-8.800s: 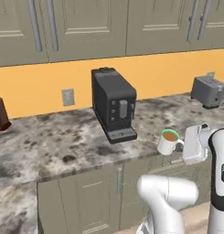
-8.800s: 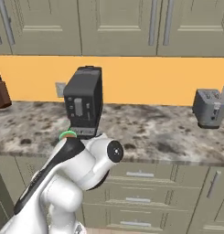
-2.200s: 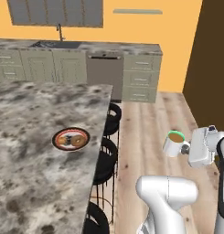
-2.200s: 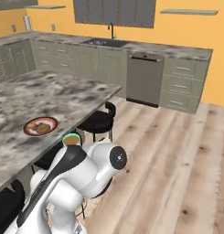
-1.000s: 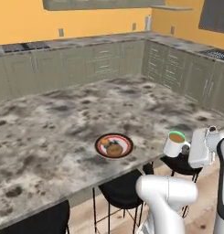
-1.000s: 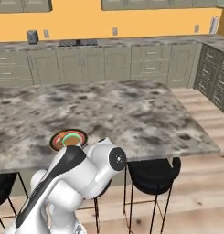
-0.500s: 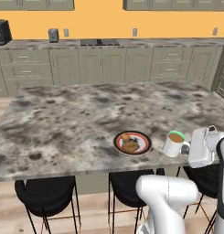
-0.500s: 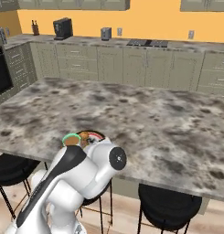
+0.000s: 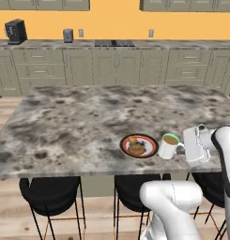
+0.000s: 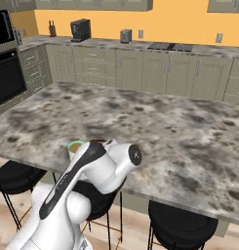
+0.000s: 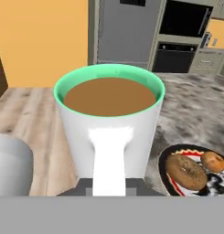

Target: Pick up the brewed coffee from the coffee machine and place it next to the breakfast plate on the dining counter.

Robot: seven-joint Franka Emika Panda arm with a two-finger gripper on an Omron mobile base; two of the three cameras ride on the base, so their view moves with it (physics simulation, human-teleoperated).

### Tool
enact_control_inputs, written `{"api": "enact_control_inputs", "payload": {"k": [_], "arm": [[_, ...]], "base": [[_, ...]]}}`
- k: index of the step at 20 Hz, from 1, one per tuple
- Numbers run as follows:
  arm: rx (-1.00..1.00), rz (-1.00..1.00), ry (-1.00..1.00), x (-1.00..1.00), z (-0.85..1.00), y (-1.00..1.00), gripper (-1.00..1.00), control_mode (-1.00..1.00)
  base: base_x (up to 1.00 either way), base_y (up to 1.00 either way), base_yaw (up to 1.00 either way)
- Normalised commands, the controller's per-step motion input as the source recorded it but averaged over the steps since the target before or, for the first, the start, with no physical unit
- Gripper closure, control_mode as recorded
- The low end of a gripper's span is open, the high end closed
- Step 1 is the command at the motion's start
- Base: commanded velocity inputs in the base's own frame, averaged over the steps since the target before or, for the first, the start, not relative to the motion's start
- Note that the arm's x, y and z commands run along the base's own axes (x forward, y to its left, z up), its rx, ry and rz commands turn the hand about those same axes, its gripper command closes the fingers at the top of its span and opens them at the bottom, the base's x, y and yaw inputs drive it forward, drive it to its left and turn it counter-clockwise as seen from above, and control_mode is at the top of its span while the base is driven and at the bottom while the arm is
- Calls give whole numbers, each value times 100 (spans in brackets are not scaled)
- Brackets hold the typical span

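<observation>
Marble-patterned surface (image 9: 79, 122) of the dining island now fills the centre of both base views; half a second ago we saw it from farther left, so the base has swung round and the drive looks nearly done. At lower right of the left base view sits the breakfast plate (image 9: 139, 146), pastries on it. Our gripper (image 9: 184, 149) stays clenched on the mug's handle, holding the brewed coffee (image 9: 169, 146) upright just right of the plate: white body, green rim, brown liquid level.

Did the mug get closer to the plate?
Yes. The mug was at the coffee machine; now it hangs just right of the plate.
</observation>
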Motion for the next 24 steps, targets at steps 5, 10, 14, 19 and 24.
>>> {"api": "enact_control_inputs", "payload": {"k": [5, 10, 14, 19, 24], "arm": [[0, -5, 0, 65, -16, -27, 100, -100], [-1, -13, 0, 68, -26, -31, 100, -100], [-3, -14, 0, 38, -20, -43, 100, -100], [-5, -9, 3, 25, -21, -69, 100, -100], [-3, -1, 0, 36, -25, -23, 100, -100]], "base": [[0, 0, 0], [0, 0, 0], [0, 0, 0], [0, 0, 0], [0, 0, 0]]}}
